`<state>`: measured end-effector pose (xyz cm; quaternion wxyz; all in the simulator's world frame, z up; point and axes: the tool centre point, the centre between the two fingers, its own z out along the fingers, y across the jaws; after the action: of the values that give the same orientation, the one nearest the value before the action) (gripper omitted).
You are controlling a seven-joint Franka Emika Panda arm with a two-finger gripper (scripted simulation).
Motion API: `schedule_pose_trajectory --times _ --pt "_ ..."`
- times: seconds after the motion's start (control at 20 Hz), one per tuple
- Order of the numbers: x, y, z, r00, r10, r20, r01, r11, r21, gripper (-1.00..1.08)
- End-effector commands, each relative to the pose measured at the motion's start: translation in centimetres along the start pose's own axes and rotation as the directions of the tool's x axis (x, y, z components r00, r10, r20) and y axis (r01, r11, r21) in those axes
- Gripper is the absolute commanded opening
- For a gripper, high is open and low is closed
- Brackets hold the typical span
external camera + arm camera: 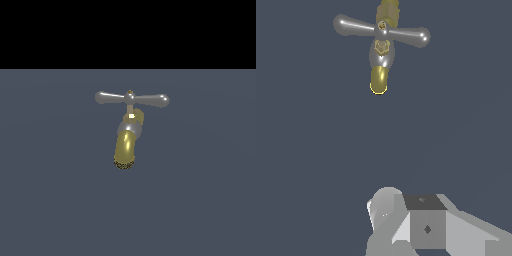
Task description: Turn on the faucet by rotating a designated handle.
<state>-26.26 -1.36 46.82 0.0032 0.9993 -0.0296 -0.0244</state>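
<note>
The faucet (127, 137) stands on a flat grey-blue surface, its brass-yellow curved spout (124, 150) pointing toward the exterior view's near side. Across its thin stem lies the handle (132, 98), a silver crossbar with bulbous ends and a small brass knob at its centre. In the wrist view the faucet (379, 70) and the handle (382, 31) show from above, well apart from my gripper (404, 212). The gripper's pale fingers (385, 205) sit side by side with no gap and nothing held. The exterior view does not show the gripper.
A plain grey-blue floor (200, 200) surrounds the faucet, with a black background above it. No other objects show in either view.
</note>
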Motion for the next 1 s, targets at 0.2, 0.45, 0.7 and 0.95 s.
schedule_pose_trajectory --times 0.2,0.45,0.7,0.95 --pt "1.5 -0.4 0.2 0.999 0.049 0.007 -0.05 0.998 0.032 -1.0" --pt "3.7 -1.0 0.6 0.993 0.12 0.022 -0.121 0.99 0.071 -1.0" --pt "6.6 -1.9 1.4 0.973 0.223 0.052 -0.227 0.967 0.114 -1.0" --pt "10.0 -2.9 2.6 0.936 0.34 0.094 -0.351 0.925 0.144 -1.0"
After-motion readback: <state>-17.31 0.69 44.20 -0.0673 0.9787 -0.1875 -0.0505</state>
